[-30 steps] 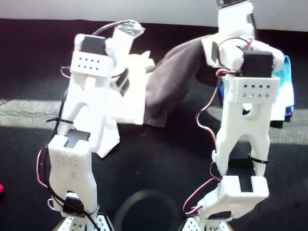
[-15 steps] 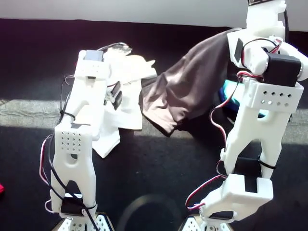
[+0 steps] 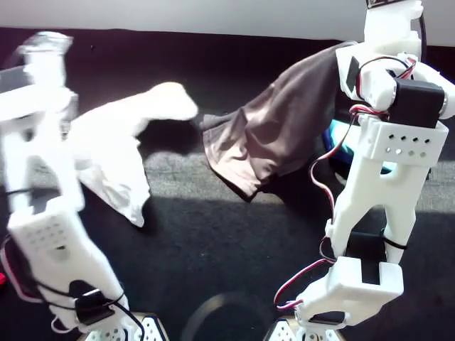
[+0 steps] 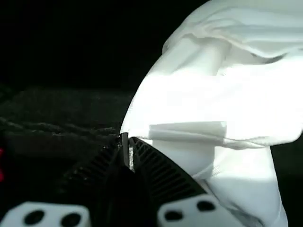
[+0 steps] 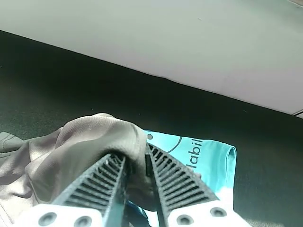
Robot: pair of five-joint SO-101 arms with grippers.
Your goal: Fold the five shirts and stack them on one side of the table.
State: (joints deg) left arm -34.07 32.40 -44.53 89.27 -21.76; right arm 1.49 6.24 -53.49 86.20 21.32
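1. The left gripper (image 4: 126,142) was clamped on an edge of the white shirt (image 4: 213,104), at the left side of the table (image 3: 213,241).
2. The right gripper (image 5: 136,155) was clenched on the grey shirt (image 3: 277,135), whose length was stretched from it down toward the centre.
3. A turquoise shirt (image 5: 208,156) was laid beyond.
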